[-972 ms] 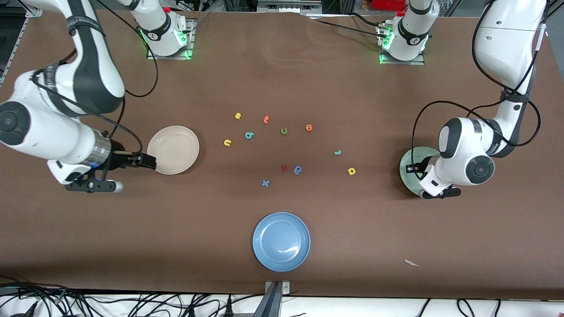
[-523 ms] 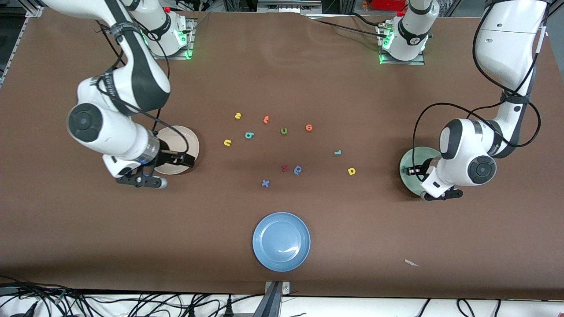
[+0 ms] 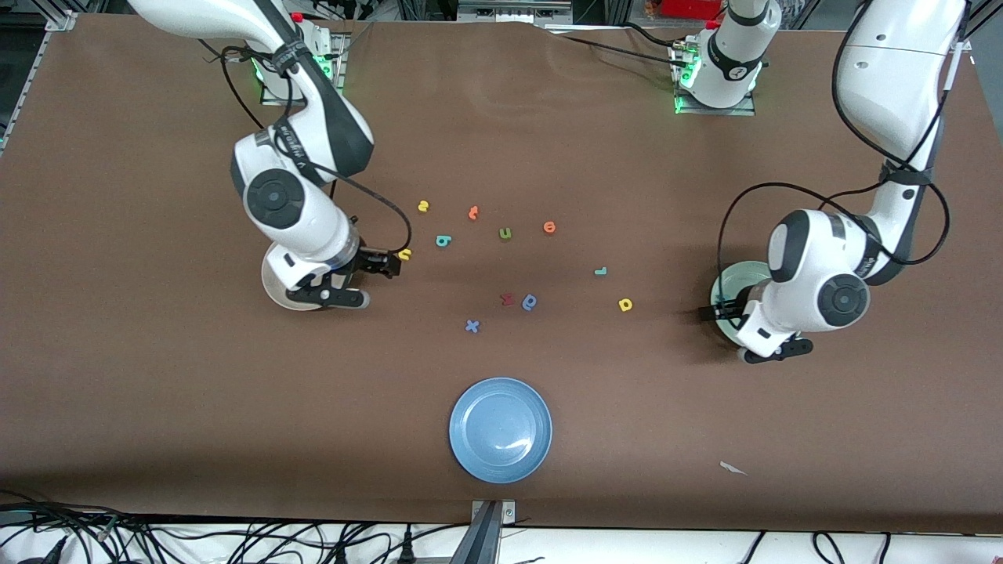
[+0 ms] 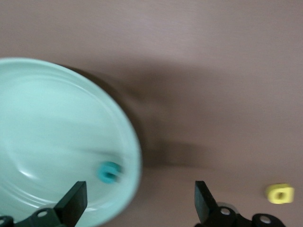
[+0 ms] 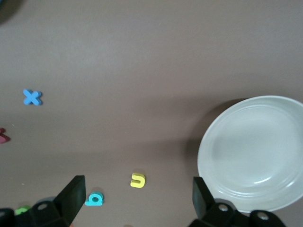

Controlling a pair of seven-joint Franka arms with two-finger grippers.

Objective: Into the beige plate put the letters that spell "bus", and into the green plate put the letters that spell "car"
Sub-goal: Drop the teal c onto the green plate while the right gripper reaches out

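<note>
Front view | right gripper (image 3: 389, 265) spread wide, empty, over brown table (image 3: 157, 392) just beside yellow "u" (image 3: 404, 254); teal "b" (image 3: 443, 240) close by | smooth round beige plate (image 5: 255, 151) bare | left gripper (image 4: 139, 201) spread wide over rim of glossy green plate (image 4: 42, 123); teal "c" (image 4: 109, 171) lying inside near rim | yellow "a" (image 3: 625, 305), teal "r" (image 3: 600, 271) flat on table

Robotics lab, two white robot arms (image 3: 302, 196) bolted to a brown-covered table (image 3: 157, 392), loose cables (image 3: 235, 540) along its edge, metal framing around.
</note>
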